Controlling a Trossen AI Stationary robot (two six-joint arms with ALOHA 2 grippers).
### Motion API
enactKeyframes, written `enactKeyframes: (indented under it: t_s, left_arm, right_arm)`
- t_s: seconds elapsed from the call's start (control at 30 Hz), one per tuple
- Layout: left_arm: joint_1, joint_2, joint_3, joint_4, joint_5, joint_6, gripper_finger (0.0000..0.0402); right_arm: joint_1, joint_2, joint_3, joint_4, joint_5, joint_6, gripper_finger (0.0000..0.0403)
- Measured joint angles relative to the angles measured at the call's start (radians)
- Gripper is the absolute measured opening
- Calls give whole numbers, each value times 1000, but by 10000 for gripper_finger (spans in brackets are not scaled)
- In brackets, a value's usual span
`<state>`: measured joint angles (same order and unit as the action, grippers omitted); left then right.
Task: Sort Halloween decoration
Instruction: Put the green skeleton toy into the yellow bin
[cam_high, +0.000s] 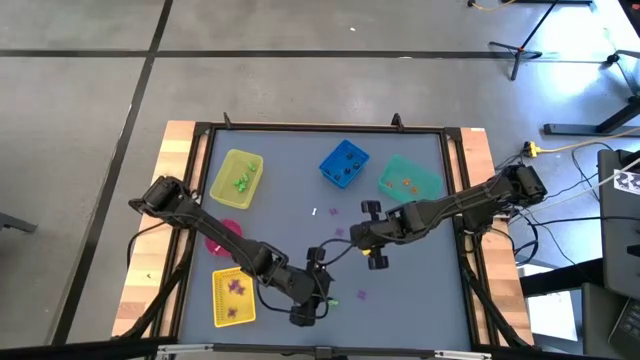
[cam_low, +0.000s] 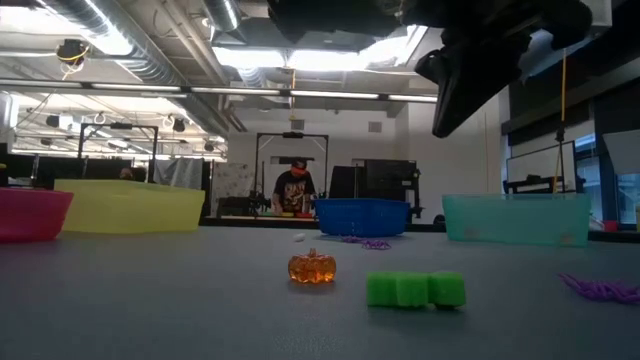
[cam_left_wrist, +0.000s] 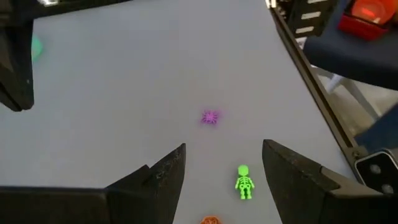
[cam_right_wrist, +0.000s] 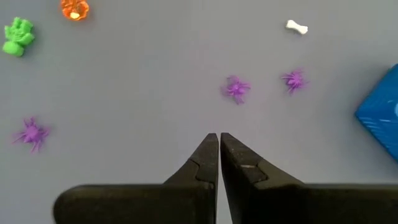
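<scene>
Left gripper (cam_left_wrist: 224, 171): near edge of the table (cam_high: 400, 290), left of centre; fingers (cam_left_wrist: 165, 177) spread apart, holding nothing.
Skeleton (cam_left_wrist: 244, 181): green, lying flat on the table below and ahead of the left fingers, touching neither.
Pumpkin (cam_low: 312, 267): orange, upright on the table just left of the skeleton in the low view; its edge shows at the rim of the left wrist view.
Near spider (cam_left_wrist: 210, 117): purple, on bare table beyond the left gripper, apart from the skeleton.
Right gripper (cam_right_wrist: 219, 142): above mid-table, right of centre; fingers pressed together, nothing between them.
Spider pair (cam_right_wrist: 236, 88): two purple spiders side by side on the table ahead of the right gripper, not touching.
Bone (cam_right_wrist: 296, 27): white, on the table beyond the spider pair, near the blue bin (cam_high: 344, 164).
Yellow bin (cam_high: 237, 179): far left; green pieces inside.
Blue bin: far centre; dark pieces inside.
Teal bin (cam_high: 410, 178): far right; orange pieces inside.
Yellow tray (cam_high: 232, 297): near left; purple pieces inside.
Pink bowl (cam_high: 224, 236): left, between yellow bin and yellow tray, partly under the left arm; contents cannot be told.
Person (cam_low: 293, 187): in the room behind the table, well away.
</scene>
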<state>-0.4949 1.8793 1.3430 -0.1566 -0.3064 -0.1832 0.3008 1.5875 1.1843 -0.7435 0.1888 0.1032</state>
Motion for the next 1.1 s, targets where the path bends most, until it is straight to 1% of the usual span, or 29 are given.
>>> enactKeyframes:
  t_s: [0.13,0.27,0.4,0.5,0.6,0.83,1.1]
  left_arm:
    - [-4,0,0,13,-17,-48,195]
    - [-4,22,1,87,-20,-70,195]
    - [-4,89,1,144,22,-81,195]
    - [-5,138,1,142,53,-124,195]
    - [-5,175,1,147,77,-130,195]
    - [-2,262,1,140,89,-129,195]
    - [-1,288,1,134,95,-132,192]
  right_arm:
    - [0,0,0,39,4,0,17]
    - [0,0,0,97,2,-1,17]
    - [0,0,0,123,2,-2,17]
    - [0,0,0,125,2,-1,17]
    - [0,0,0,133,2,-2,17]
    - [0,0,0,159,1,-3,17]
    - [0,0,0,160,1,-3,17]
